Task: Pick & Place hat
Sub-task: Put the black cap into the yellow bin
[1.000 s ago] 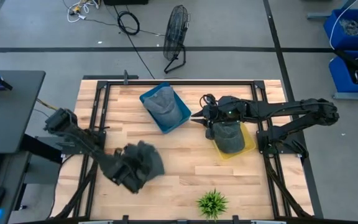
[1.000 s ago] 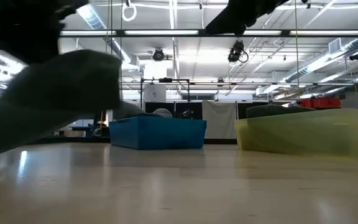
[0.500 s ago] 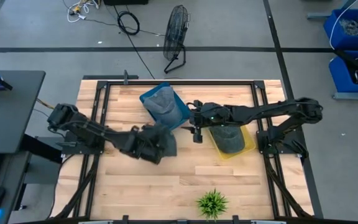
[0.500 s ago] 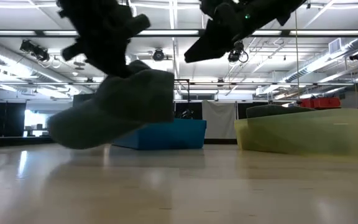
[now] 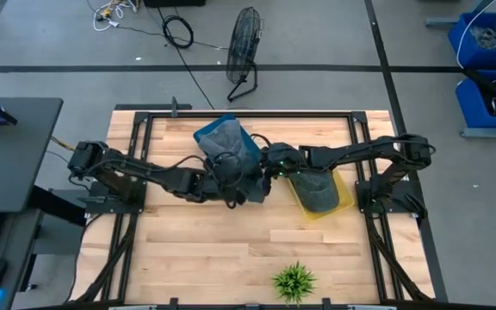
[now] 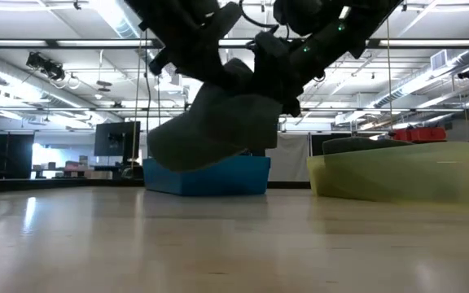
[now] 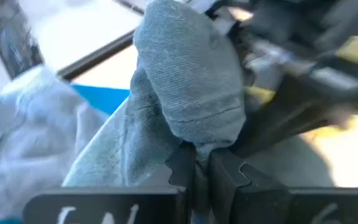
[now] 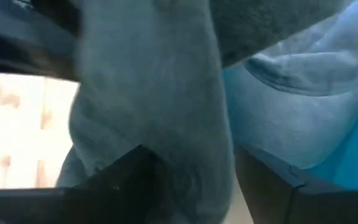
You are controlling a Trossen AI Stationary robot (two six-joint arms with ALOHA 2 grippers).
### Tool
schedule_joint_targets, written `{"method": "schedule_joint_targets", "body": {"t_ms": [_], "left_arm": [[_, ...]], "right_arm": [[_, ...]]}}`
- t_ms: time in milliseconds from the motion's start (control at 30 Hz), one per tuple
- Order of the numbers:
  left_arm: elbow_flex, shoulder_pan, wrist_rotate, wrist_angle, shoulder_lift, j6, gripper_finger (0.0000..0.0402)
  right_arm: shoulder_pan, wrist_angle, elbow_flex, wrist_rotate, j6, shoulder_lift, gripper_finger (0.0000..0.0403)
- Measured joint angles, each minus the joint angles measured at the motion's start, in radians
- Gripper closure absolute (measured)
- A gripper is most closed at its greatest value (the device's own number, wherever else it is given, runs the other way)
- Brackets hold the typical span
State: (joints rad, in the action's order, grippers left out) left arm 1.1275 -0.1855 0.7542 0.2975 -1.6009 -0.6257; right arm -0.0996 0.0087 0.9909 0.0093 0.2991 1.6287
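Passing the hat [image 5: 246, 179] between 2 arms calls for care: the left gripper [image 7: 194, 163] pinches its fabric shut, holding it in the air at the near edge of the blue bin [image 5: 252, 161], while the right gripper [image 5: 268, 172] stands spread with the cloth between its fingers [image 8: 120, 177]. I judge it should close on a thick fold before the left lets go. The blue bin already holds 1 hat, the yellow bin [image 5: 344, 193] another; a plant [image 5: 294, 280] stands well apart.
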Motion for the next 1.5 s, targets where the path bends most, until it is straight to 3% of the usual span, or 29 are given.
{"method": "schedule_joint_targets", "body": {"t_ms": [167,400,433,600,700,900,1200,1367,1500], "left_arm": [[0.0,0.0,0.001,-0.035,0.0,0.062,0.0367],[0.0,0.0,-0.001,-0.027,0.0,0.103,0.0362],[0.0,0.0,-0.002,-0.021,0.0,0.126,0.036],[0.0,0.0,-0.001,0.015,0.0,0.15,0.0342],[0.0,0.003,0.001,0.056,0.0,0.151,0.0322],[0.0,0.013,0.001,0.092,0.0,0.17,0.028],[0.0,0.021,0.001,0.099,0.0,0.201,0.0268],[0.0,0.021,0.0,0.099,0.0,0.201,0.027],[0.0,0.021,0.0,0.099,0.0,0.201,0.0268]], "right_arm": [[-0.007,0.001,0.0,0.019,-0.06,0.001,0.0229],[-0.006,-0.045,0.0,-0.001,-0.102,0.0,0.038],[-0.005,-0.052,0.0,-0.003,-0.101,0.0,0.0387],[-0.006,-0.103,0.0,0.001,-0.086,-0.002,0.0374],[-0.005,-0.154,-0.001,0.004,-0.086,-0.028,0.0388],[-0.004,-0.272,0.005,0.003,-0.095,-0.178,0.0383],[-0.004,-0.782,0.209,0.015,-0.239,-0.516,0.0388],[-0.004,-1.102,0.33,-0.097,-0.361,-0.613,0.0385],[-0.003,-1.212,0.326,-0.182,-0.408,-0.659,0.0388]]}}
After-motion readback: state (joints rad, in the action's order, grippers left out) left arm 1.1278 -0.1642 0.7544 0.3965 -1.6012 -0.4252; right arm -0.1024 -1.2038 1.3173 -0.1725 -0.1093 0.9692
